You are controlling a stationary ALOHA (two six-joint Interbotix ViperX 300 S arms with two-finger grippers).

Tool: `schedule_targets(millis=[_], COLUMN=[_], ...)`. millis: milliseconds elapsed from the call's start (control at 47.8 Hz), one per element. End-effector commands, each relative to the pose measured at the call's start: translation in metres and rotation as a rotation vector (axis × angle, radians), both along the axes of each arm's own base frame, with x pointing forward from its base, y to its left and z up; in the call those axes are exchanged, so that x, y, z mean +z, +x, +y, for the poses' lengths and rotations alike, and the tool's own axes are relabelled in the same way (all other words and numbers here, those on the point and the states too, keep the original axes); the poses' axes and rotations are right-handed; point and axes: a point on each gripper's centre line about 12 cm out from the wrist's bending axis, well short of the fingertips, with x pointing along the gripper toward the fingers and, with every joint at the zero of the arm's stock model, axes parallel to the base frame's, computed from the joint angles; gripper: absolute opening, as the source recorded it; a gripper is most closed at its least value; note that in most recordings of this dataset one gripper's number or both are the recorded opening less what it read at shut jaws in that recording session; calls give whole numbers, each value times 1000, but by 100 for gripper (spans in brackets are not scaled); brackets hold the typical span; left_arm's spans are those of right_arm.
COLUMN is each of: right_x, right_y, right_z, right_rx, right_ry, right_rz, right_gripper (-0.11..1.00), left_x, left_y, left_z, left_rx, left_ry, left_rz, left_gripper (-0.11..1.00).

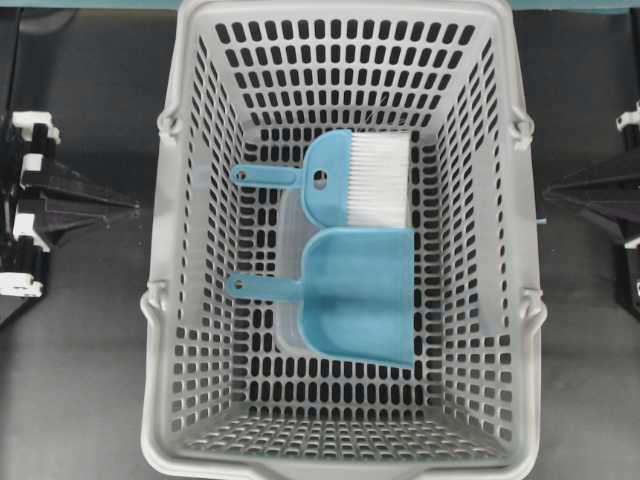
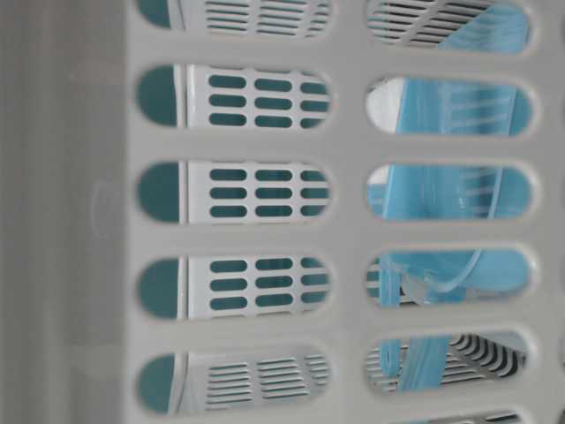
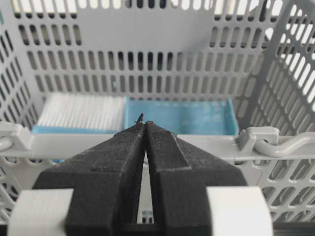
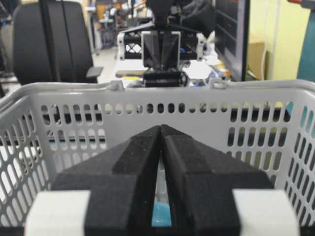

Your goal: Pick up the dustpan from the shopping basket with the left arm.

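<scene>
At centre of the overhead view, the dustpan [image 1: 362, 295] lies on a clear plastic container in the shopping basket [image 1: 180, 40], below the brush [image 1: 365, 180]; low in the left wrist view, the left gripper [image 3: 143, 123] sits closed and empty outside the rim; the reach seems unstarted, so next it likely must open and descend.

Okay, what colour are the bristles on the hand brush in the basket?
White, on a blue brush, clearest in the overhead exterior view.
</scene>
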Motion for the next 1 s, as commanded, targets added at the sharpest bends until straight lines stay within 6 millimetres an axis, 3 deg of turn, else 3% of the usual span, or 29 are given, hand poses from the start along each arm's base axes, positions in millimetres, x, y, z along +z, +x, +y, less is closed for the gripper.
schedule_targets(millis=[0, 84, 230, 398, 502, 774, 983], right_x=[6, 5, 4, 4, 3, 1, 0], right_y=[2, 2, 2, 2, 2, 2, 1], right_z=[1, 0, 0, 0, 0, 0, 0], right_rx=[3, 2, 1, 0, 0, 2, 2], right_ry=[8, 15, 17, 17, 17, 17, 17], right_rz=[-15, -11, -6, -2, 3, 15, 26], right_gripper=[0, 1, -1, -1, -1, -1, -1], left_x=[31, 47, 70, 99, 107, 85, 57], left_y=[1, 5, 16, 42, 67, 142, 181], left_z=[-3, -2, -2, -4, -7, -17, -22], left_rx=[-15, -10, -5, -6, -14, -25, -28], left_ry=[16, 13, 10, 17, 29, 48, 58], left_rz=[-34, 25, 175, 357, 487, 847, 1027], left_gripper=[6, 0, 0, 0, 0, 0, 1])
